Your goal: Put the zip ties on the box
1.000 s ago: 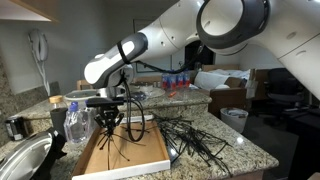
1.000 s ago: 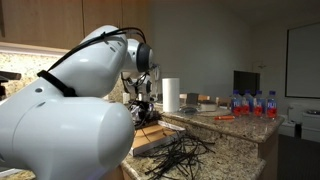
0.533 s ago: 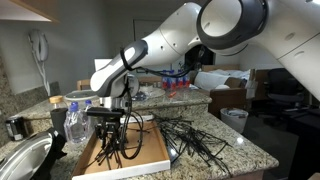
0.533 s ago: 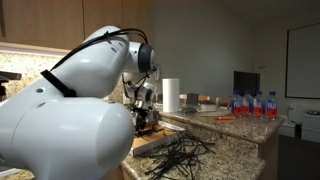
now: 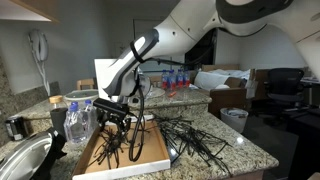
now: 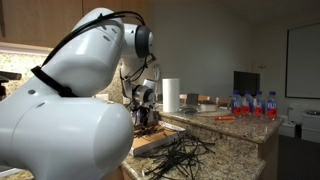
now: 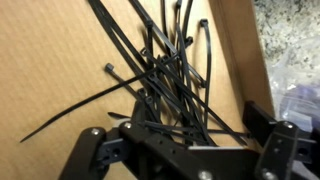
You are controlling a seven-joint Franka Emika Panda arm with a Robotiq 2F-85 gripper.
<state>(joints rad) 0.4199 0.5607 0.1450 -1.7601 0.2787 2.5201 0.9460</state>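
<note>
Black zip ties (image 7: 165,80) lie clumped on the floor of the box (image 7: 60,60), right under my gripper (image 7: 185,138), whose jaws are spread wide. One strip may, I think, be snagged on a finger, so lifting could drag it out. Another pile (image 5: 195,138) sits on the speckled granite tabletop (image 5: 235,150), in a kitchen with wood cabinets (image 6: 40,20).

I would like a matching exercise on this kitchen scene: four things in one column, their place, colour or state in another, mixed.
1 claw
2 big pile of zip ties
3 paper towel roll
4 box

A white, upright
B brown cardboard, some zip ties inside
C open, above the box
D on the granite counter, beside the box

Pairs: 1-C, 2-D, 3-A, 4-B
</note>
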